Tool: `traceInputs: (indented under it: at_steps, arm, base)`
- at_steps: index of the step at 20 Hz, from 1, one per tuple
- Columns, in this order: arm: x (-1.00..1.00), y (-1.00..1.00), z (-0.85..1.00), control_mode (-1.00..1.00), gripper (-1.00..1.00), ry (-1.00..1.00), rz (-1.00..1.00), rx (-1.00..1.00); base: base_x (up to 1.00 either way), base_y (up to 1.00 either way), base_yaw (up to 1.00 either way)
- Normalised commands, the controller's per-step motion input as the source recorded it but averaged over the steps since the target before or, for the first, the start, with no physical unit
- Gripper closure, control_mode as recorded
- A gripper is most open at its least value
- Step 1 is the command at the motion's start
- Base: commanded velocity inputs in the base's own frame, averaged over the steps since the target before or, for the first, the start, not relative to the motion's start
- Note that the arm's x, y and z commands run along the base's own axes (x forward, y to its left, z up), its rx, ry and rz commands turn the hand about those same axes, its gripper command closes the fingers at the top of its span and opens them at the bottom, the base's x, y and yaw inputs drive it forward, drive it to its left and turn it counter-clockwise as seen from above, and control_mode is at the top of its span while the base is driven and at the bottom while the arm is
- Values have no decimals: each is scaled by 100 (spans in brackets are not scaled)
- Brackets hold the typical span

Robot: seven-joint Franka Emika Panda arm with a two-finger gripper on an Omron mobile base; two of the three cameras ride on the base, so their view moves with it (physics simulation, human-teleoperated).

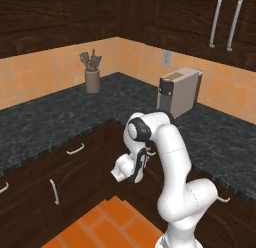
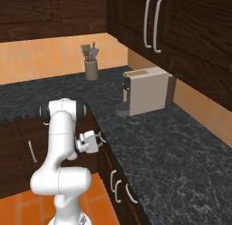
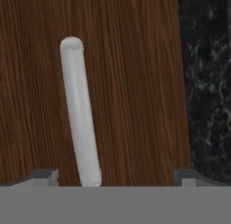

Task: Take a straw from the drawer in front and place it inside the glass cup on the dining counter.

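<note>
Two small dark fingertips of the gripper (image 3: 115, 175), spread wide and empty, are aimed straight at the dark brown wooden drawer (image 3: 131, 83); its curved silver handle (image 3: 80, 114) lies between them, long axis crosswise.

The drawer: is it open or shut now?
Shut: the drawer front fills the hand view flat, its handle between the open end effector fingertips.

Rendered scene, even flat light, no clear source. Orange wall tiles (image 1: 45, 77) bright; dark cupboards (image 1: 60, 17) nearly lose wood grain. Soft sheen on white arm (image 1: 172, 157), faint shadow beneath coffee machine (image 2: 145, 90). Base views slightly soft, blocky. Hand view close: handle (image 3: 80, 114) clear, wood grain distinct.
</note>
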Motion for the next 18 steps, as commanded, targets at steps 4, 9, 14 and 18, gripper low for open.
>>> traceInputs:
  at_steps: [4,9,14,18]
  arm:
    - [26,-19,-9,-100,-100,0,0,0]
    - [39,-11,-4,-100,-100,0,0,4]
    - [31,-3,-11,-100,-100,0,0,5]
    - [1,0,-29,-100,-100,4,0,4]
  base:
    - [0,0,0]
    - [0,0,0]
    - [0,0,0]
    - [0,0,0]
